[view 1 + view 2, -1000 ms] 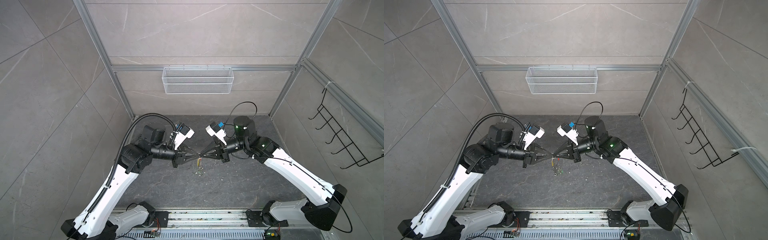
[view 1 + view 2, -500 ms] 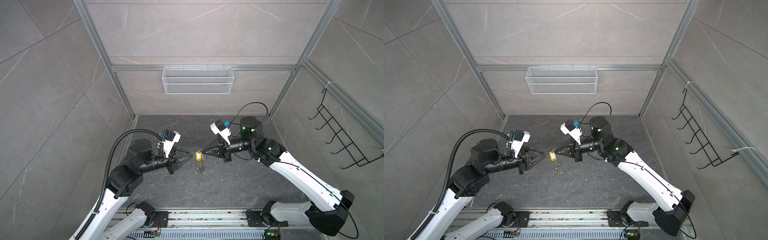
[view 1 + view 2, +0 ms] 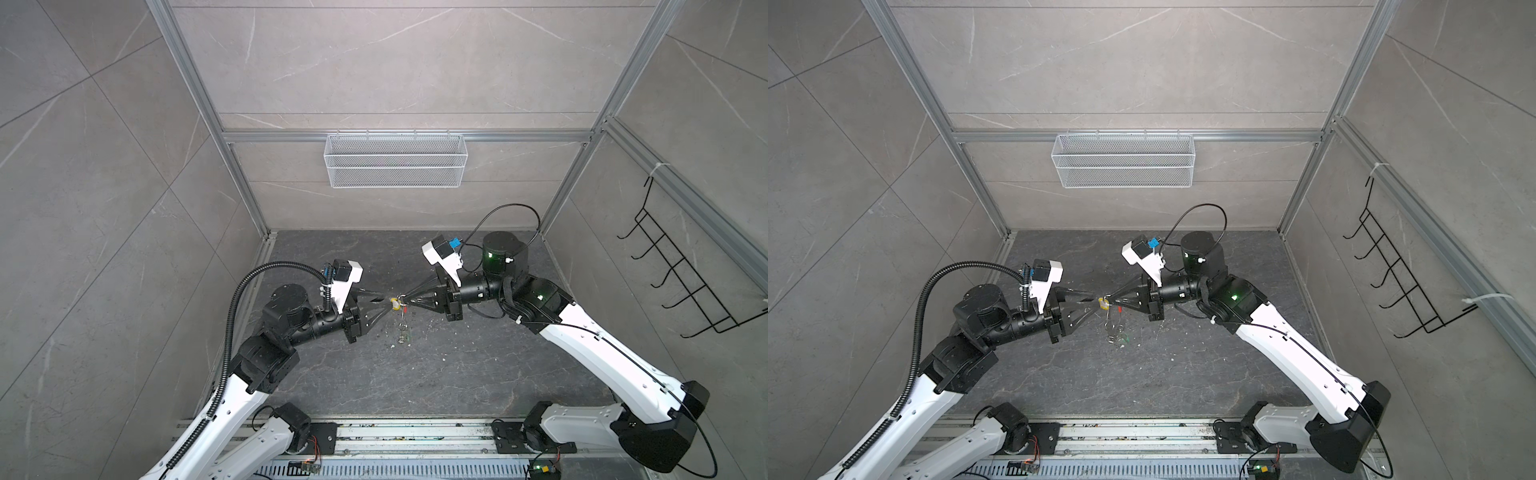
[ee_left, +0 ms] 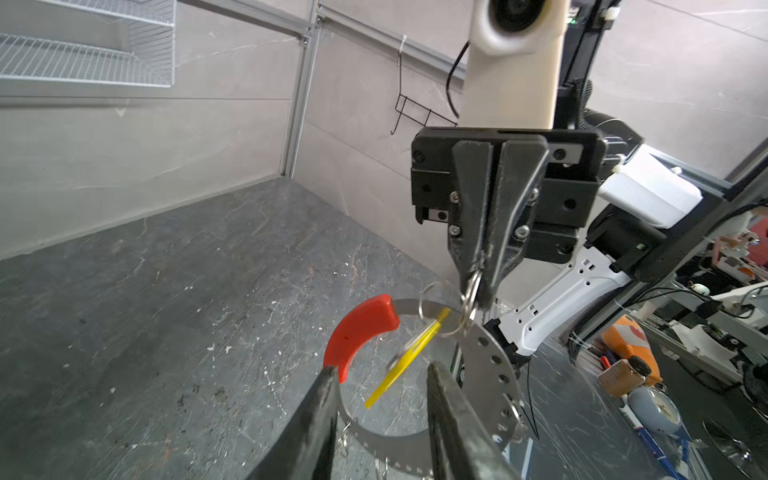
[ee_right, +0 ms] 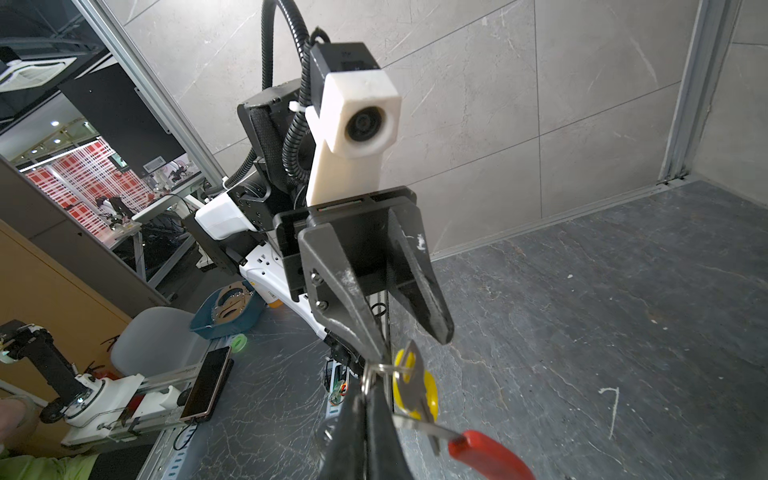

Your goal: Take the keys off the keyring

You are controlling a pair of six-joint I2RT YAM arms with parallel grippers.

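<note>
My right gripper (image 4: pixel 473 293) is shut on a small silver split ring, and the keyring (image 4: pixel 494 365) hangs from that ring above the floor. The keyring is a flat grey hoop with a red sleeve (image 4: pixel 359 332). A silver key (image 5: pixel 415 376) with a yellow tag (image 4: pixel 405 361) dangles beside those fingertips. The tag also shows in both top views (image 3: pixel 395 304) (image 3: pixel 1102 302). My left gripper (image 4: pixel 382 368) is open, its fingers in front of the hoop, either side of the yellow tag, gripping nothing. More small rings hang low on the hoop (image 3: pixel 402 332).
A white wire basket (image 3: pixel 395 166) hangs on the back wall and a black hook rack (image 3: pixel 685 282) on the right wall. White specks dot the dark stone floor (image 3: pixel 457 374). The arms meet mid-floor, well back from the front rail.
From a meeting at the middle, my left gripper drew back to the left, then came forward again with its jaws wider apart. The right gripper stayed shut and shifted slightly right.
</note>
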